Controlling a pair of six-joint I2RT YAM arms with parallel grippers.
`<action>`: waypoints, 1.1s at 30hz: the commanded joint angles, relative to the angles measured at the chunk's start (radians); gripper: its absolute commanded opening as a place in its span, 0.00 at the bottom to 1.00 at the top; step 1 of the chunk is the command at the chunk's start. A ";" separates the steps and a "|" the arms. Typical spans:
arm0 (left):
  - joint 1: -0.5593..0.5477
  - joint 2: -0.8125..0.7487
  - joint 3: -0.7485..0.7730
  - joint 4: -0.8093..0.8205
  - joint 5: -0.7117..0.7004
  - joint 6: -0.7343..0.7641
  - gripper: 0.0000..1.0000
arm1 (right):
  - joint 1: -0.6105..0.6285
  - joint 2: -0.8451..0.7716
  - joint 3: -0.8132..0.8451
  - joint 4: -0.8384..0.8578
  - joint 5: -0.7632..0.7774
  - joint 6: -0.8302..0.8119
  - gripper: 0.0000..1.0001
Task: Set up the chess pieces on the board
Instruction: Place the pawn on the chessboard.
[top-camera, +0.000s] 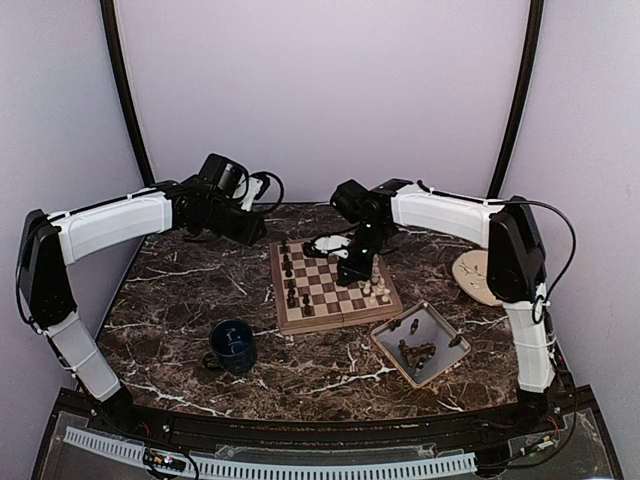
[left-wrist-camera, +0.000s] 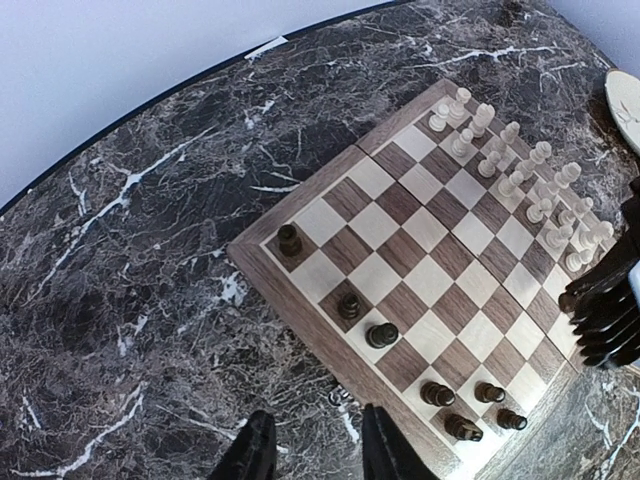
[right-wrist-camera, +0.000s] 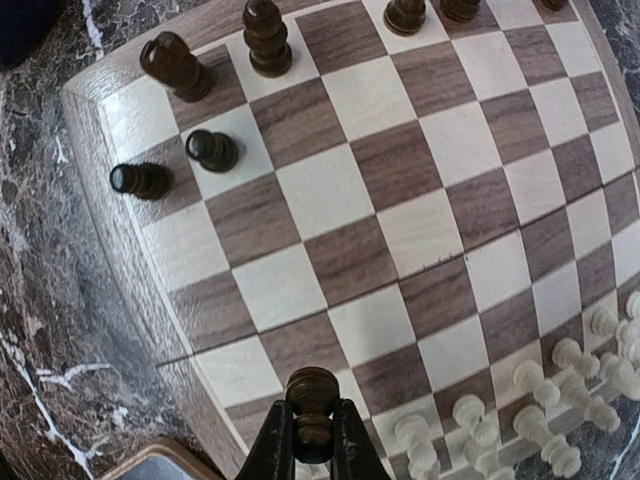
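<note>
The wooden chessboard (top-camera: 330, 285) lies mid-table. Several dark pieces (top-camera: 290, 270) stand along its left side and several cream-white pieces (top-camera: 376, 285) along its right side. My right gripper (right-wrist-camera: 312, 440) is shut on a dark brown pawn (right-wrist-camera: 312, 400) and holds it above the board (right-wrist-camera: 400, 210), near the white pieces (right-wrist-camera: 560, 380); in the top view it hangs over the board's right half (top-camera: 356, 262). My left gripper (left-wrist-camera: 312, 445) is open and empty above the marble just off the board's edge (left-wrist-camera: 330, 345), near the dark pieces (left-wrist-camera: 381, 334).
A grey tray (top-camera: 387, 339) holding several dark pieces (top-camera: 418, 351) sits at the front right. A blue mug (top-camera: 232, 345) stands front left of the board. A round beige plate (top-camera: 474, 275) lies at the right, behind my right arm.
</note>
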 joint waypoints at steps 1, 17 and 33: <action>0.014 -0.056 0.017 -0.009 -0.011 -0.013 0.32 | 0.040 0.089 0.119 -0.057 -0.010 0.034 0.07; 0.021 -0.055 0.016 -0.010 0.009 -0.008 0.32 | 0.069 0.202 0.223 -0.052 0.028 0.076 0.27; -0.114 0.058 0.025 -0.015 0.296 0.123 0.33 | -0.188 -0.415 -0.457 0.166 -0.230 0.077 0.31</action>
